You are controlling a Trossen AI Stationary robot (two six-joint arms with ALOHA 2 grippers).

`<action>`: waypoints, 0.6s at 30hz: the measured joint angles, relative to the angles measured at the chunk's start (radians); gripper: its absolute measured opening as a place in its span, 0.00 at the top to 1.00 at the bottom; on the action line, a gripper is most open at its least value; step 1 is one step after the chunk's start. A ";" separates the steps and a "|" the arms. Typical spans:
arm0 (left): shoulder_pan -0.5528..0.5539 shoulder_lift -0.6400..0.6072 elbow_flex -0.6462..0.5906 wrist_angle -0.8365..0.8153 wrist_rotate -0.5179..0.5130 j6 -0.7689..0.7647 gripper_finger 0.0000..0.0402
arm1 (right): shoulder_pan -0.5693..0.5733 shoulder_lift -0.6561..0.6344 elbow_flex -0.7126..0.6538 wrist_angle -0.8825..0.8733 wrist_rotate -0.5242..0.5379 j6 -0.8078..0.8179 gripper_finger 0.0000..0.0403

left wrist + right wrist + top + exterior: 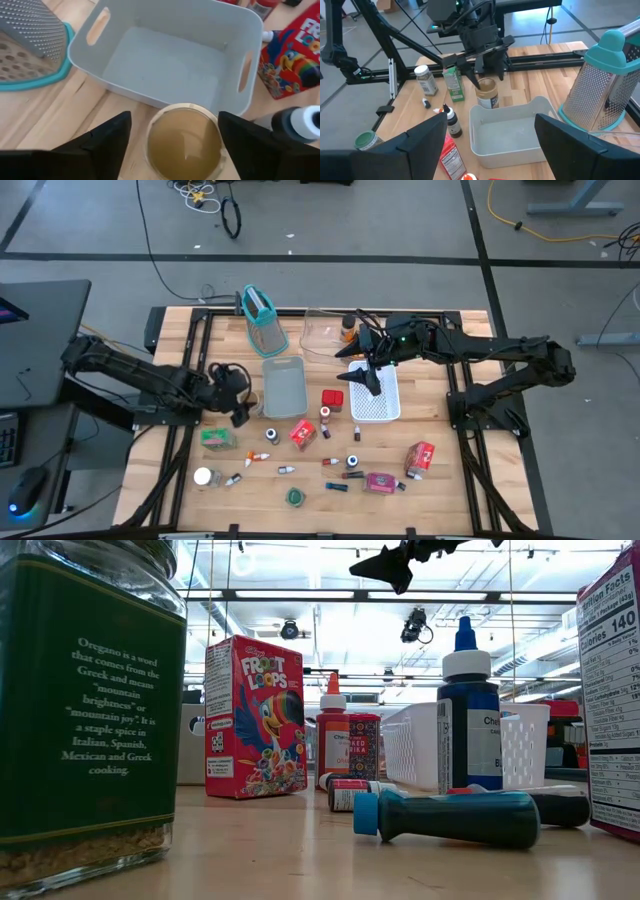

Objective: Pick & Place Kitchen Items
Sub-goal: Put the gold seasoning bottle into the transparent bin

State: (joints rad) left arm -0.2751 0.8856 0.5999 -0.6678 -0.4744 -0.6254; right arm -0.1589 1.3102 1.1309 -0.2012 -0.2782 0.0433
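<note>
My left gripper (241, 402) is open over an amber jar with a gold lid (184, 141), which stands on the table beside the grey bin (283, 386). One finger stands on either side of the jar. The right wrist view shows the jar (487, 93) upright under those fingers. My right gripper (359, 379) is open and empty, raised above the white basket (377, 394). The other items lie loose on the near half: a red cereal box (302, 433), a green packet (217, 440), a pink packet (380, 482) and several small vials. My left gripper comes at the jar from above, pointing down, with a finger on either side of the lid (184, 141). A gap shows at one finger (107, 140). The other finger (250, 142) lies right at the lid's rim, and I cannot tell whether it touches.
A teal-rimmed grater (262, 316) and a clear tray (324, 332) stand at the far side. A white-lidded jar (205, 476), a green-lidded jar (295, 497), a red box (420, 458) and a red can (332, 398) stand around the near half.
</note>
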 joint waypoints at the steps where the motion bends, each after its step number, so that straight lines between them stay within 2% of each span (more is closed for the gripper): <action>1: 0.004 0.000 0.000 0.000 0.000 0.001 0.20 | 0.000 0.000 0.000 0.000 0.000 0.000 0.23; 5: 0.009 0.000 0.000 0.000 0.008 0.003 0.14 | 0.000 0.000 0.000 0.000 0.000 0.000 0.23; 10: 0.008 0.008 0.000 0.001 0.077 -0.038 0.12 | 0.000 0.000 0.000 0.000 0.000 0.000 0.23; 18: 0.008 0.127 0.002 0.001 0.106 -0.006 0.12 | 0.000 0.000 0.000 0.006 0.000 0.000 0.23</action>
State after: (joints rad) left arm -0.2676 1.0127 0.6014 -0.6671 -0.3686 -0.6314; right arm -0.1593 1.3102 1.1309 -0.1954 -0.2779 0.0433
